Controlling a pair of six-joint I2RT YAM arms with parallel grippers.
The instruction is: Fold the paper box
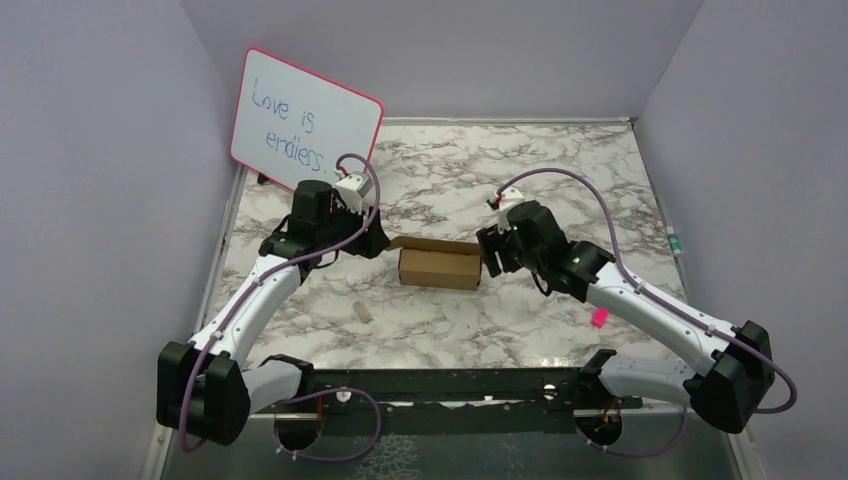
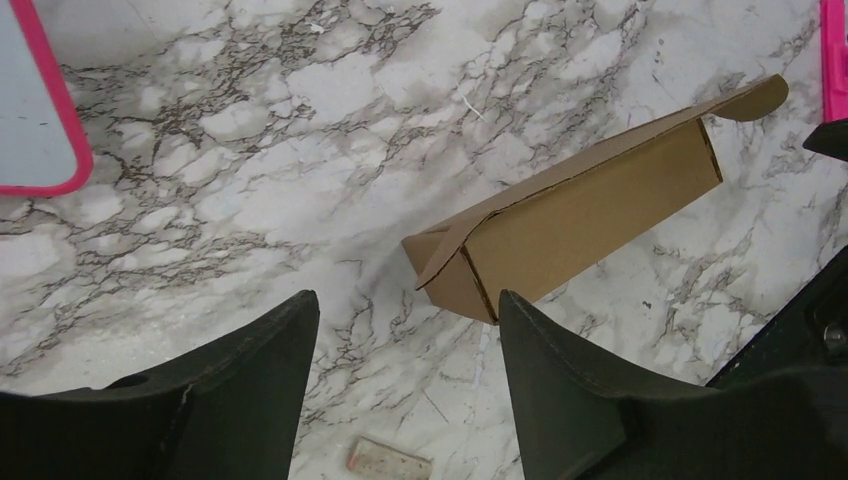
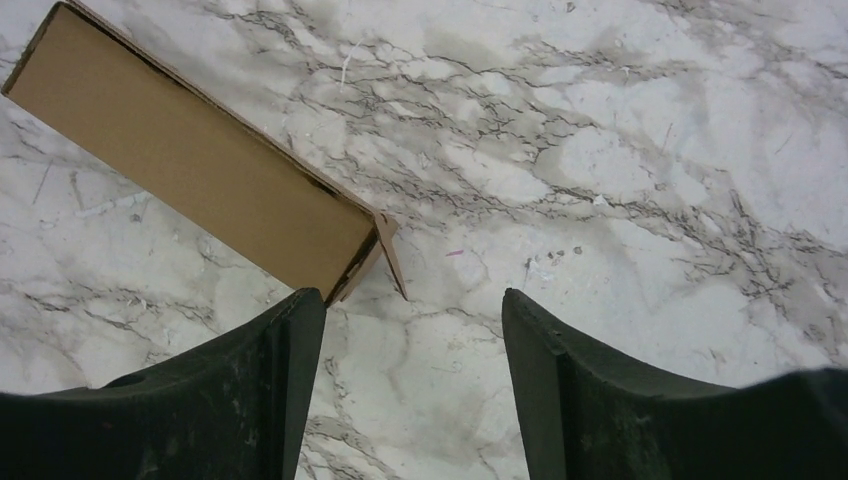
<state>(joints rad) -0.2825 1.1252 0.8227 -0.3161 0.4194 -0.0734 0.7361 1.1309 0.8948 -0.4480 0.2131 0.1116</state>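
Paper box (image 1: pixel 440 267) on marble table (image 1: pixel 560 170)

top: high above near edge, looks far and down | wrists: close over table (image 2: pixel 250 150), angled down | all share: paper box (image 1: pixel 440 266)

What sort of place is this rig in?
Probably a lab robot test cell: plain lavender walls enclose a marble-patterned tabletop, with a pink-framed whiteboard propped at the back left.
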